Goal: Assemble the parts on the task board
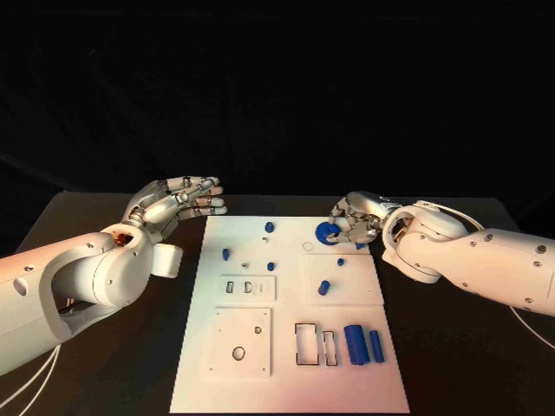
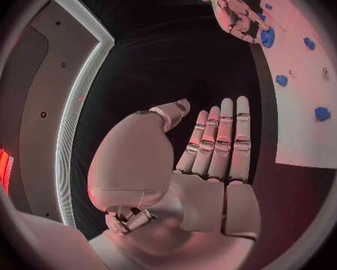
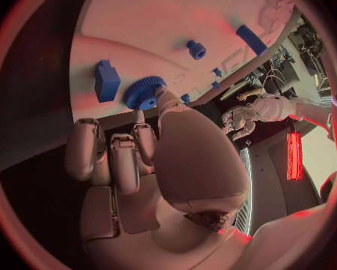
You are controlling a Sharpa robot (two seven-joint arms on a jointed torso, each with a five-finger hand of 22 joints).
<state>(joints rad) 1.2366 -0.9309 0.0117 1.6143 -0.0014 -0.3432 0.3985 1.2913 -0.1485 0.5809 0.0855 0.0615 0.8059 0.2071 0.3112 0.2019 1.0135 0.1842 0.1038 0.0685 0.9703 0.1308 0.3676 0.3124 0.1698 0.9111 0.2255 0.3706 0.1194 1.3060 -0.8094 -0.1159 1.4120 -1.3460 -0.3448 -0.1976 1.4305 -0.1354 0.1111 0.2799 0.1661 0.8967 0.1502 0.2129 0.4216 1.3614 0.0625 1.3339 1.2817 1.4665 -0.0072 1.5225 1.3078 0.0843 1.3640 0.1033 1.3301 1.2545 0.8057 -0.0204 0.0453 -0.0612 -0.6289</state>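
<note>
Right hand (image 1: 356,221) is up at the far right corner of the task board (image 1: 290,381), forearm slanting in from four o'clock, fingers curled down and the thumb tip pressed against a blue gear (image 1: 326,230). From the right wrist view the gear (image 3: 144,93) sits flat on the board with the thumb touching its toothed rim and the other fingers bent beside it; whether it is truly gripped, I cannot tell. A blue block (image 3: 106,80) stands just beside the gear.

Left hand (image 1: 178,201) hovers off the board's far left corner over the black desk (image 1: 102,208), palm open, fingers straight and side by side, holding nothing.

Down the board, two blue cylinders (image 1: 364,345) lie side by side at about five o'clock, with small blue pegs (image 1: 324,287) scattered around the middle.
</note>
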